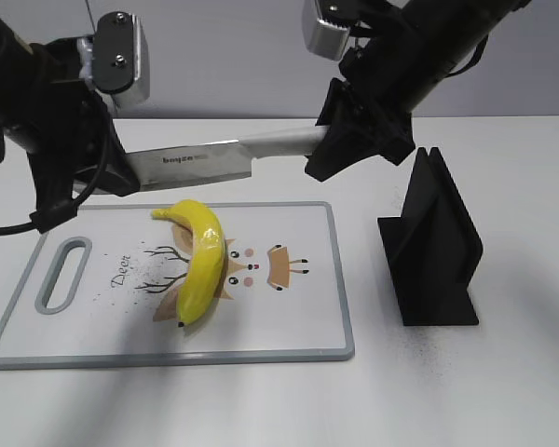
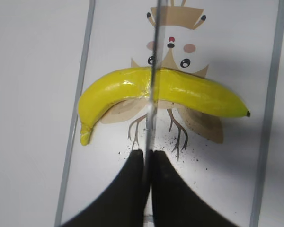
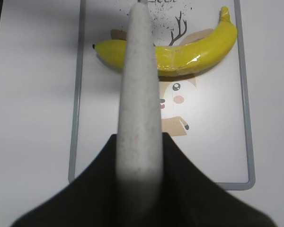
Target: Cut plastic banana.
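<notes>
The yellow plastic banana [image 1: 201, 264] lies whole on the white cutting board [image 1: 298, 326]; it also shows in the left wrist view [image 2: 180, 90] and the right wrist view [image 3: 194, 52]. A knife [image 1: 200, 163] hangs level above the board, over the banana. My left gripper [image 1: 112, 177] is shut on the blade's tip end [image 2: 149, 156]. My right gripper [image 1: 331, 149] is shut on the knife's grey handle [image 3: 139, 109]. The blade edge [image 2: 154, 71] lines up across the banana's middle.
A black knife stand [image 1: 433, 247] sits on the table right of the board. The board has a grey rim and a handle slot [image 1: 63, 273] at its left end. Dark specks dot the board and table.
</notes>
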Available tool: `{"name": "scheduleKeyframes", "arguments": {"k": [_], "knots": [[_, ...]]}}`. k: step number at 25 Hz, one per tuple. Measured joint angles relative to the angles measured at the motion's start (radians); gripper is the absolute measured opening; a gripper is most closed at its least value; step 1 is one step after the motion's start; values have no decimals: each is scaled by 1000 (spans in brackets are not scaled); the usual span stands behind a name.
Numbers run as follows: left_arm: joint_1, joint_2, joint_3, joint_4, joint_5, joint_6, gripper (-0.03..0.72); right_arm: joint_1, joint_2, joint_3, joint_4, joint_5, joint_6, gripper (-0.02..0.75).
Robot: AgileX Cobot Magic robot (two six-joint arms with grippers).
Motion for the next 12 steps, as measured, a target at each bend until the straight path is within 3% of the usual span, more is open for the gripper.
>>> {"name": "scheduleKeyframes", "arguments": {"k": [12], "knots": [[1,269,-2,-3,-132,0,11,4,220,-1,-75,-134,1,175]]}}
